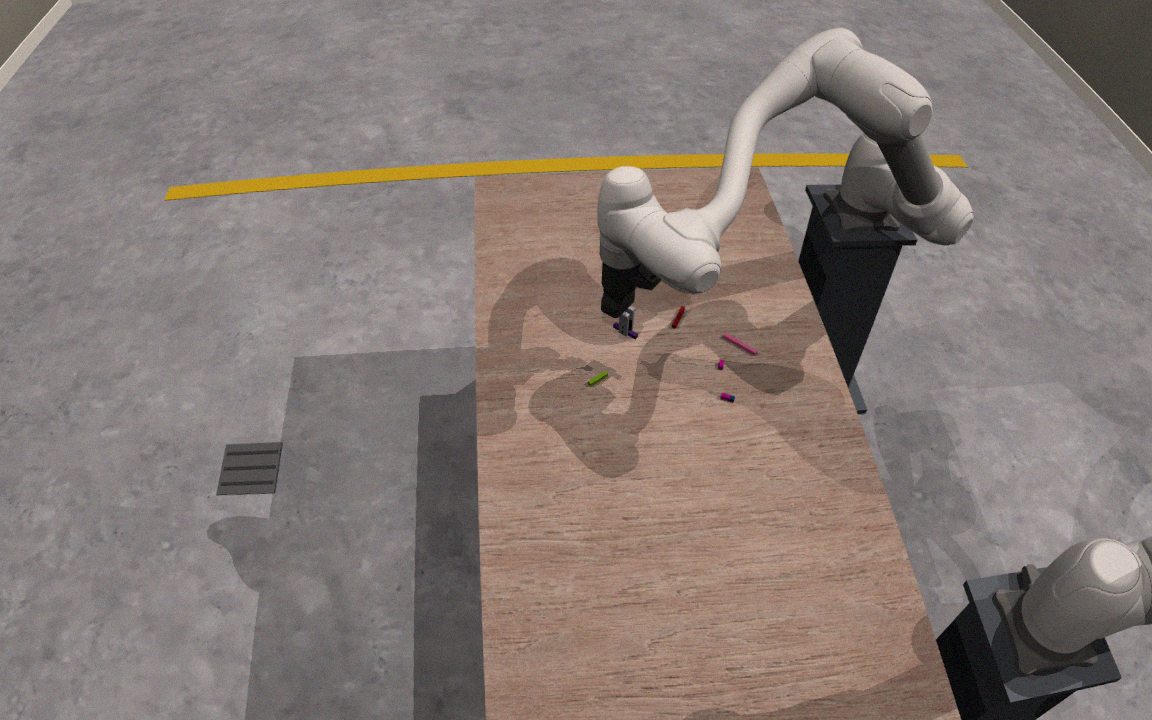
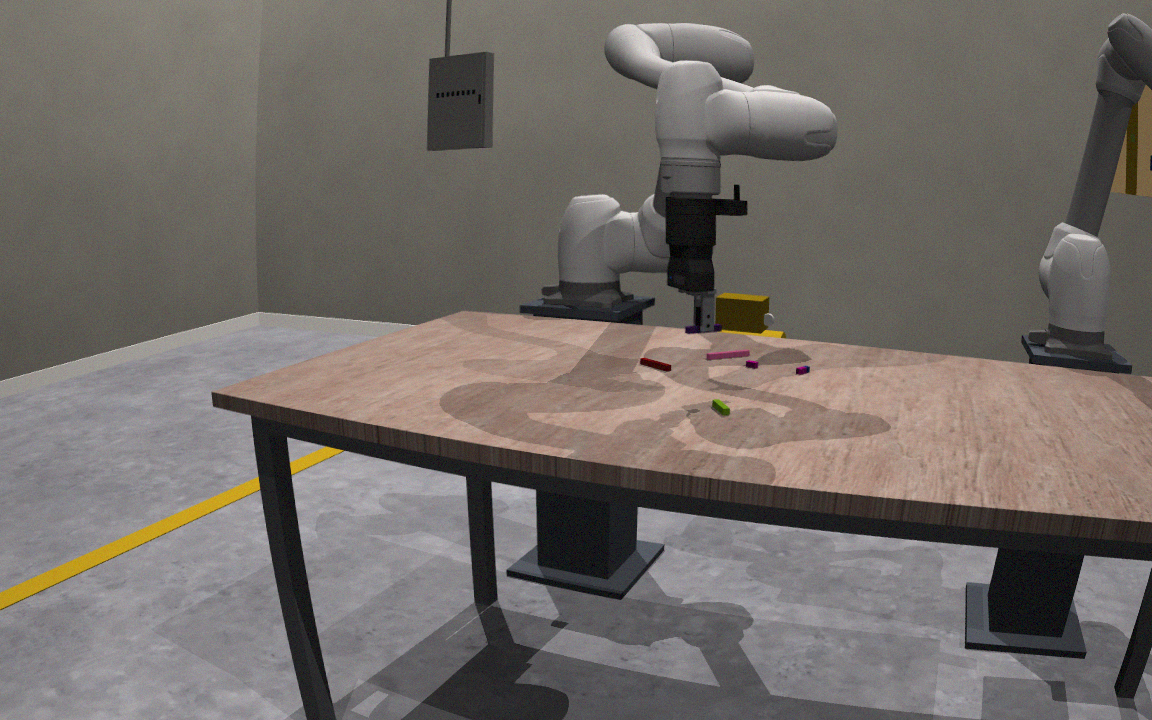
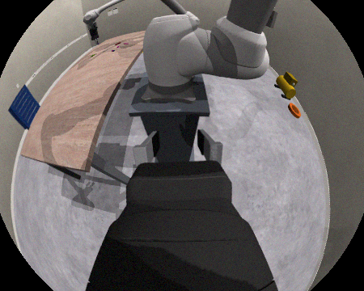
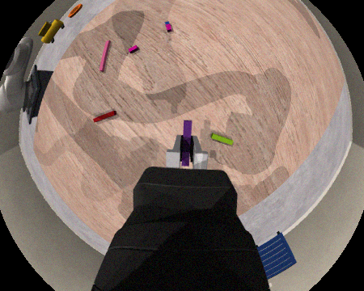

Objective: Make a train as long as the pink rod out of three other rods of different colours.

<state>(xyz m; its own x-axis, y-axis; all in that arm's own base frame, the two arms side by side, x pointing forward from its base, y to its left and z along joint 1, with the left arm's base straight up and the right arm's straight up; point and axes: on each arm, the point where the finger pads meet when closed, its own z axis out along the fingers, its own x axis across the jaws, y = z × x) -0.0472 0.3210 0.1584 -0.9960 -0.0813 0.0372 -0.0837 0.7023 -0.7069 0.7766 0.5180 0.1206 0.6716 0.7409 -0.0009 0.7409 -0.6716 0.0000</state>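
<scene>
In the top view, the lime rod (image 1: 597, 378) (image 2: 721, 407) (image 3: 93, 55) (image 4: 222, 139) lies flat, slanting up to the right. The purple rod (image 1: 634, 334) (image 2: 692, 330) (image 4: 187, 127) hangs above the table, its long axis falling gently rightward; the right gripper (image 1: 627, 324) (image 2: 704, 320) (image 4: 186, 143) points down, narrow jaws clamped across its middle. The red rod (image 1: 678, 317) (image 2: 655, 364) (image 3: 117, 44) (image 4: 104, 116) leans steeply up to the right. One magenta rod (image 1: 721, 364) (image 2: 751, 364) (image 4: 133, 48) stands apart from a second magenta rod (image 1: 725, 395) (image 2: 800, 370) (image 4: 168, 27), with the blue rod (image 1: 731, 398) (image 4: 167, 23) at its right end, touching or nearly so. The pink rod (image 1: 739, 343) (image 2: 728, 355) (image 3: 126, 44) (image 4: 104, 56) slopes down to the right. Farthest right, the left arm bends beyond the edge; its gripper (image 3: 178, 146) is wide open, well off the table. In the left wrist view, the rods are tiny and blurred.
</scene>
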